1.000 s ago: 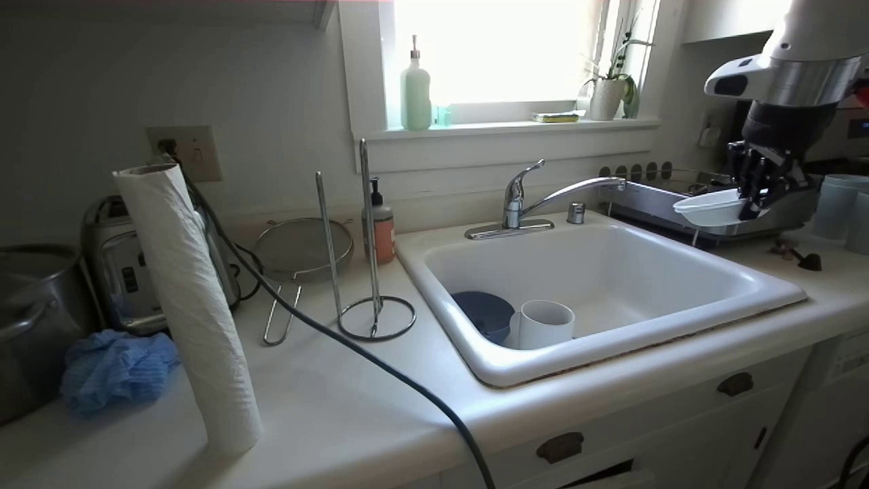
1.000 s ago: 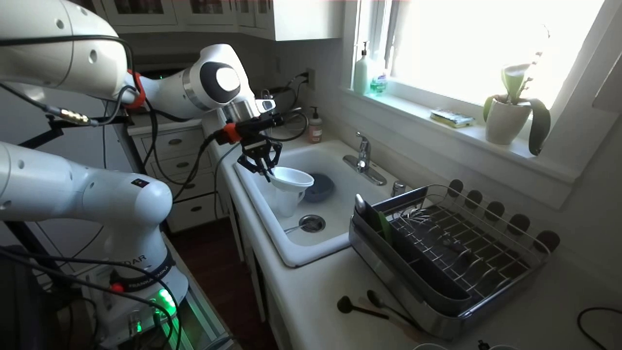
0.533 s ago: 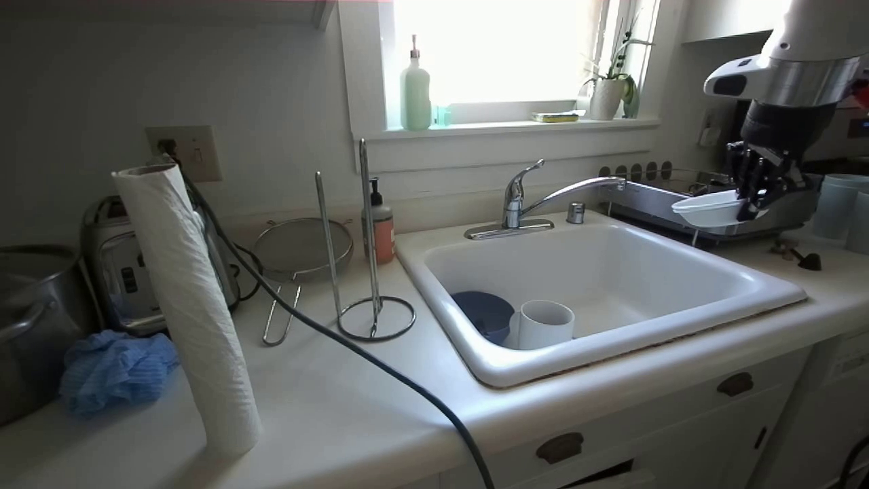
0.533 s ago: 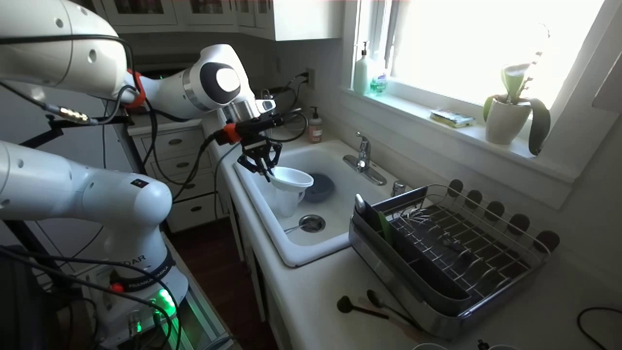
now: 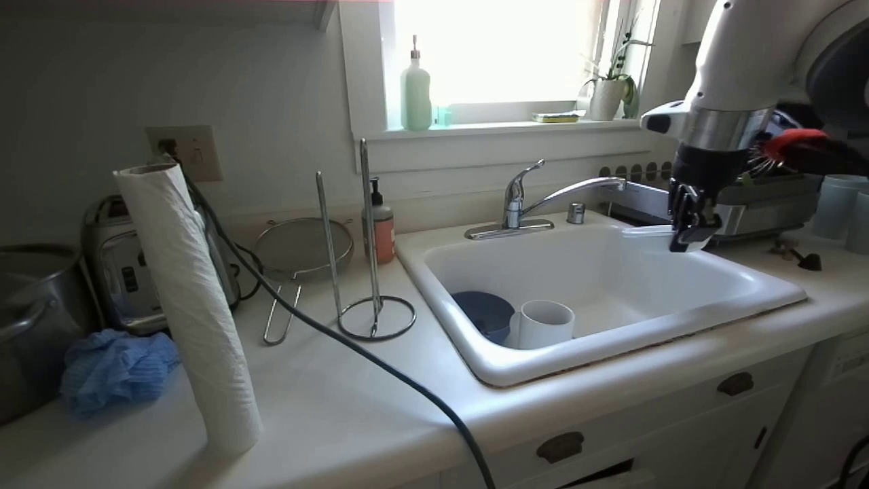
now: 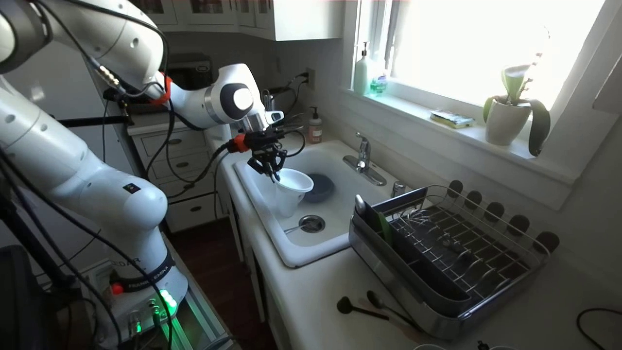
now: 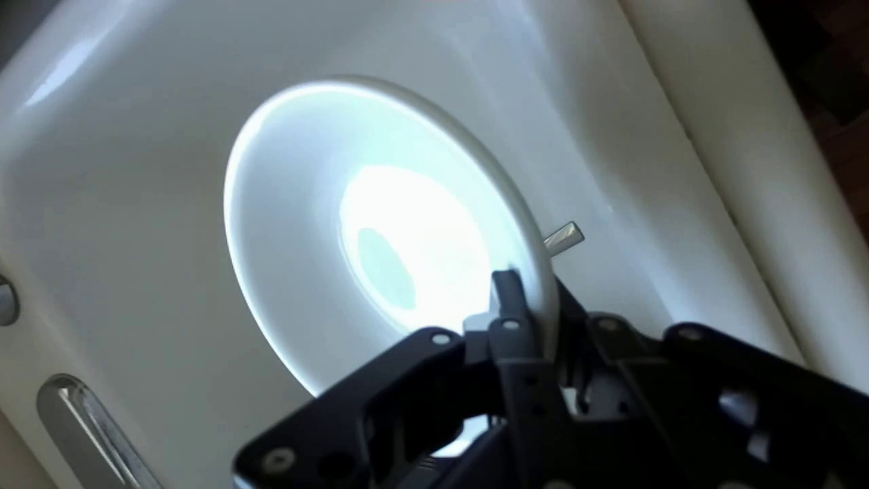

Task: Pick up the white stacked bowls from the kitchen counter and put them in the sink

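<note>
Wrist view: I'm seeing the gripper (image 7: 538, 284) pinching the white stacked bowls (image 7: 292, 217) by the rim, one finger (image 7: 509, 293) inside, and it's holding them over the sink (image 7: 129, 217).

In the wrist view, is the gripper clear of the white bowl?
No, the gripper has the rim of the white bowl between its fingers, one inside the bowl and one outside.

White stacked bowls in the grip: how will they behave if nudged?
The white stacked bowls would probably swivel or droop, since the fingers pinch only one edge. They are likely stiff: no buckling shows beside the pinch in the wrist view. They may slip too, as the surface looks smooth and plain.
</note>
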Robot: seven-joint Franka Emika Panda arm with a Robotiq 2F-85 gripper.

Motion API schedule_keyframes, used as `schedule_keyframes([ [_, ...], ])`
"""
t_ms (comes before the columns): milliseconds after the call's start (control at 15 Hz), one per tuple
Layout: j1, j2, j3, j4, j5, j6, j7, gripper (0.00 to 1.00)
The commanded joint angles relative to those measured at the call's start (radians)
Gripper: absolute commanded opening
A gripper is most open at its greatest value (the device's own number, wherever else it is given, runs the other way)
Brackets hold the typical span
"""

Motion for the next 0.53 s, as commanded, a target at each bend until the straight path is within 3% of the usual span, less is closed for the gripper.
schedule_keyframes([
  [0,-0.124,0.25,0.098,0.143,0.084,0.136,0.062,0.03],
  [133,-0.165,0.329,0.126,0.199,0.145,0.19,0.032,0.03],
  [467,-0.285,0.527,0.211,0.355,0.139,0.248,0.109,0.03],
])
